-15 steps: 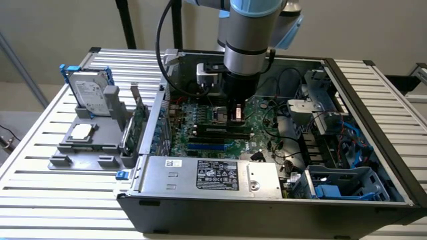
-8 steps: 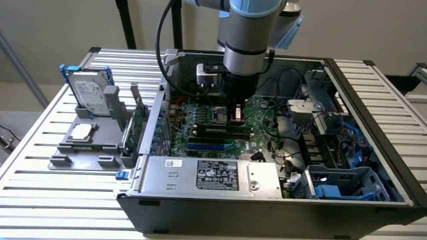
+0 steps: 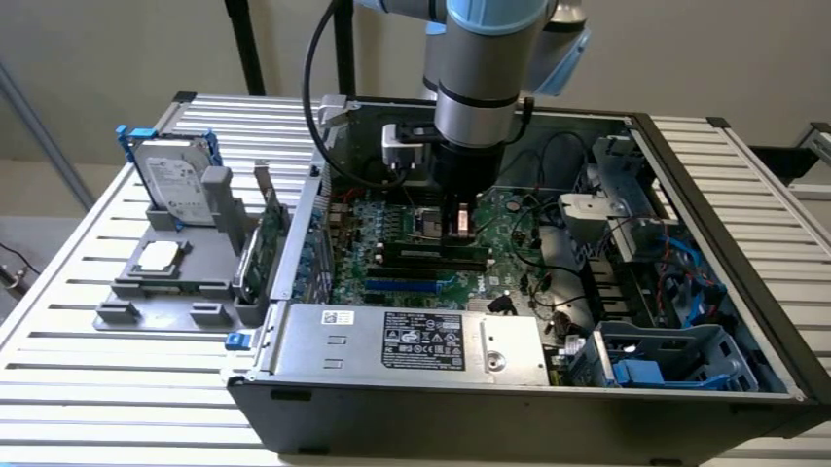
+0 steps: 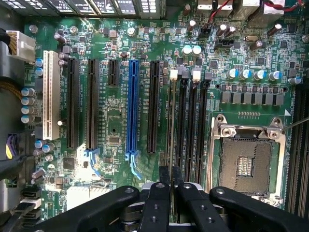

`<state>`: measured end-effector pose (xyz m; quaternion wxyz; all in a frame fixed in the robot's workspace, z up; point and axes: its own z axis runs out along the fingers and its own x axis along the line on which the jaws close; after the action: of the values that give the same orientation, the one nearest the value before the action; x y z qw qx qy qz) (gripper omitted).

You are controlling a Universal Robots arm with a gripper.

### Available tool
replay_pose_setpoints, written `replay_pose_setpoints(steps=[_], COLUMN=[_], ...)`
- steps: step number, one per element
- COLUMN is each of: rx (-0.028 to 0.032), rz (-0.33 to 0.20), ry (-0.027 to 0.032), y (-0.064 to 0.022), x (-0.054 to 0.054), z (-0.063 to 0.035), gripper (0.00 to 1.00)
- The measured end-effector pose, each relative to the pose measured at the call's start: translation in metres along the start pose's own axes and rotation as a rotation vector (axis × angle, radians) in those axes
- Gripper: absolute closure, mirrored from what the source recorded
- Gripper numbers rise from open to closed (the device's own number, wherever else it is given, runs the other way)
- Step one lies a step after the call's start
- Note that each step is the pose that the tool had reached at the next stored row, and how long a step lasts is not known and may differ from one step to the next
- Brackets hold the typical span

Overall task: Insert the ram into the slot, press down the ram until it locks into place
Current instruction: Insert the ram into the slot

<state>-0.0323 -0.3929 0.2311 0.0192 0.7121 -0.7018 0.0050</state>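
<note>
**Grip on the ram (image 4: 171, 125) beside the processor socket (image 4: 247, 164)**

Largest is the slatted table (image 3: 78, 321). It carries the open computer case (image 3: 520, 418), whose green motherboard (image 4: 113, 121) bears the socket. The arm (image 3: 484, 68) hangs straight over the board, its gripper (image 4: 171, 176) just beside the socket. A silver power supply (image 3: 325, 336) lies nearer the exterior camera than the socket. To the exterior view's left of the socket, outside the case, a grey holder (image 3: 162, 282) carries a hard drive (image 3: 175, 185).

Several black memory slots run parallel alongside the socket. The slot (image 4: 174, 75) of that group farthest from the socket has the ram standing edge-on along its length. Whether the stick is seated I cannot tell. The fingers (image 4: 158, 198) are narrow, clamped on the ram's upper edge.

On the ram's side away from the socket, a long black expansion slot (image 4: 153, 106) runs just beside it. The blue slot (image 4: 132, 106) lies beyond that. Small capacitors (image 4: 191, 50) stand near the slot's white latch end.
</note>
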Motion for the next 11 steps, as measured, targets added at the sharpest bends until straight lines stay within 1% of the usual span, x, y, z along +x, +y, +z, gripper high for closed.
replay_pose_setpoints(steps=[11], rx=[0.0012], rz=[0.004], ry=[-0.0001], y=[0.0004], x=[-0.0014], z=[0.0007], gripper=[0.87])
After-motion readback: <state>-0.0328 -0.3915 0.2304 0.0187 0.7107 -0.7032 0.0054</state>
